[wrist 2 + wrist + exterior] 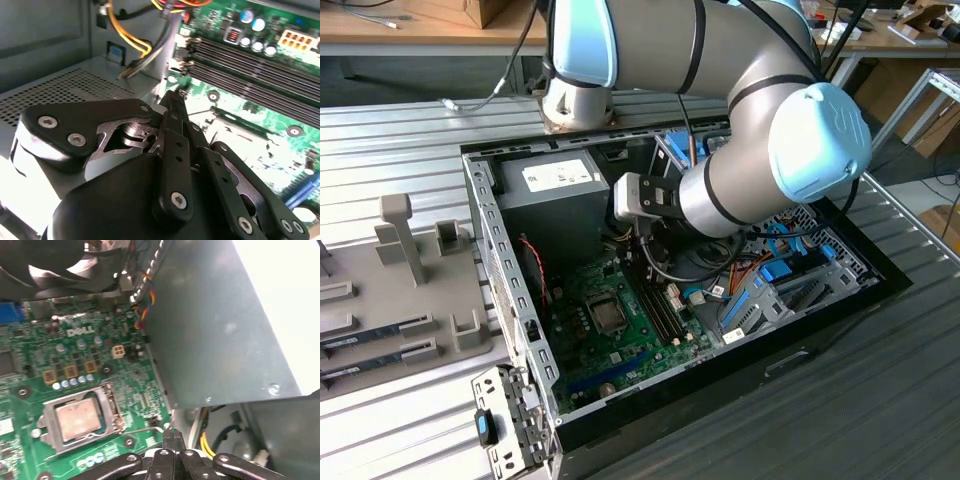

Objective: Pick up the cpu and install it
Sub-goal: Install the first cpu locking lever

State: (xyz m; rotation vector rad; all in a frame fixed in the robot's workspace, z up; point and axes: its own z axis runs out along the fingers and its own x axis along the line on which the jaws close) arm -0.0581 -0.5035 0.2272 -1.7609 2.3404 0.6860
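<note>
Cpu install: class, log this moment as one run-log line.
gripper: shut, empty | cpu: in socket | location: above motherboard

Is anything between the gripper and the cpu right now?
Nothing visible. In the first wrist view the cpu already sits in its socket on the motherboard, top uncovered; the gripper is shut, beside the socket, with only bare board and a thin lever wire between.

arm [720,60]: bent downward | wrist [720,195]: low, tilted | tool [172,437]: fingers pressed together, nothing between them
</note>
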